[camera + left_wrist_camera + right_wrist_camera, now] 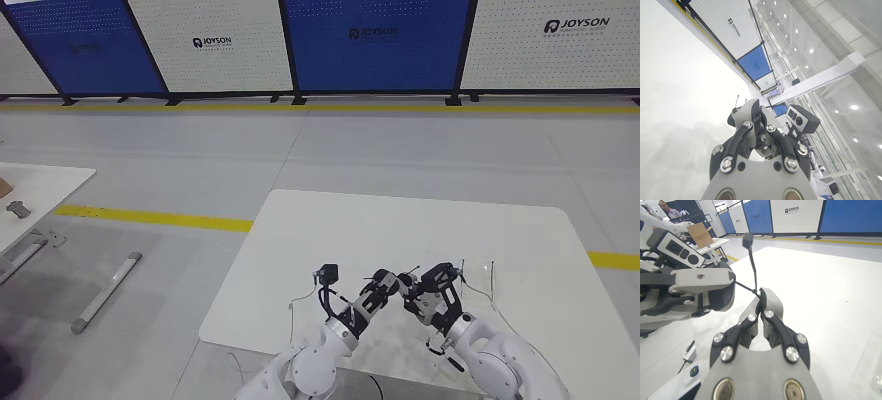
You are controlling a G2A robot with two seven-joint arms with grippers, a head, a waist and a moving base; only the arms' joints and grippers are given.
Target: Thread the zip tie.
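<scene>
A thin black zip tie [753, 266] is held above the white table [400, 230] by both grippers, which meet tip to tip near the table's front edge. My right gripper [761, 294] is shut on the tie at a small joint. From there one strand rises to a square black head [747, 240]. A second short strand [744, 287] runs sideways into my left gripper [733, 281], which is shut on it. In the left wrist view, the left gripper [758, 108] is closed, with two thin black tie ends [738, 100] poking out beyond it. In the top view the left gripper [385, 285] and right gripper [425, 285] almost touch.
A clear plastic item [482, 278] lies on the table just beyond the right arm. Open white tabletop stretches behind the grippers. A second table [40, 190] stands at the far left, with a metal bar [105, 292] on the floor. Blue and white panels close the back.
</scene>
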